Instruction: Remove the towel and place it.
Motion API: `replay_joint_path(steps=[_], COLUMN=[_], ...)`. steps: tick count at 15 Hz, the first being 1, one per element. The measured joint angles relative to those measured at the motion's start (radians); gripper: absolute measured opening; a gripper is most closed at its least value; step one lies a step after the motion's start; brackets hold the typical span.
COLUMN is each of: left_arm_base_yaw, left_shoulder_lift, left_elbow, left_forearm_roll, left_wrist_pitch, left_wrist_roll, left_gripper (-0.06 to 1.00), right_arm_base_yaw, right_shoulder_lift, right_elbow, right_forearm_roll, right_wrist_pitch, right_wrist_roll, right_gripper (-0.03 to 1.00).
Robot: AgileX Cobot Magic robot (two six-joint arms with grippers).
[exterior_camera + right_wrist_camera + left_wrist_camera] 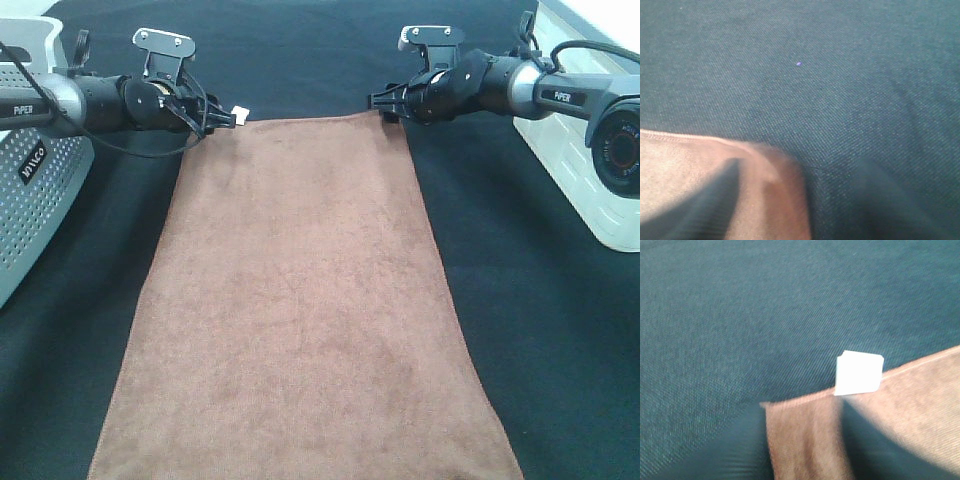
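From the high camera, the brown towel (300,300) lies flat down the middle of the black-covered desk (560,330), with the left end effector (222,118) at its far left corner beside the white tag (240,112) and the right end effector (385,102) at its far right corner; whether either pair of jaws is parted or pinching the hem cannot be told here. The left wrist camera shows that corner and tag (858,373) on the dark cloth, blurred, with both fingers visible. The right wrist camera shows the other corner (715,170) blurred likewise, so its state stays unclear.
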Motion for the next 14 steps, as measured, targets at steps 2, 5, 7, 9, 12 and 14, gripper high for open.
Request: replay_joint_path(steps=[2, 5, 7, 9, 12, 14], left_arm_base_yaw=[0.0, 0.0, 0.0, 0.0, 0.0, 0.025], left_shoulder_lift=[0.0, -0.018, -0.092, -0.222, -0.43, -0.557], left_elbow=[0.0, 0.0, 0.0, 0.0, 0.0, 0.0], left_forearm_roll=[-0.003, -0.003, -0.003, -0.001, 0.063, 0.157], left_wrist_pitch=[-0.006, 0.022, 0.14, 0.345, 0.674, 0.863], left_wrist_roll=[0.0, 0.0, 0.0, 0.0, -0.011, -0.123], left_gripper=[0.67, 0.68, 0.7, 0.78, 0.83, 0.84], right_arm_base_yaw=[0.0, 0.0, 0.0, 0.0, 0.0, -0.013], right_shoulder_lift=[0.0, -0.032, -0.12, -0.246, -0.437, -0.574], right_elbow=[0.0, 0.0, 0.0, 0.0, 0.0, -0.001], right_forearm_roll=[0.0, -0.007, -0.013, -0.015, -0.025, -0.052], right_wrist_pitch=[0.01, 0.129, 0.282, 0.479, 0.744, 0.874], right_wrist_roll=[0.0, -0.003, -0.003, -0.002, 0.067, 0.149], right_gripper=[0.71, 0.72, 0.72, 0.72, 0.72, 0.72])
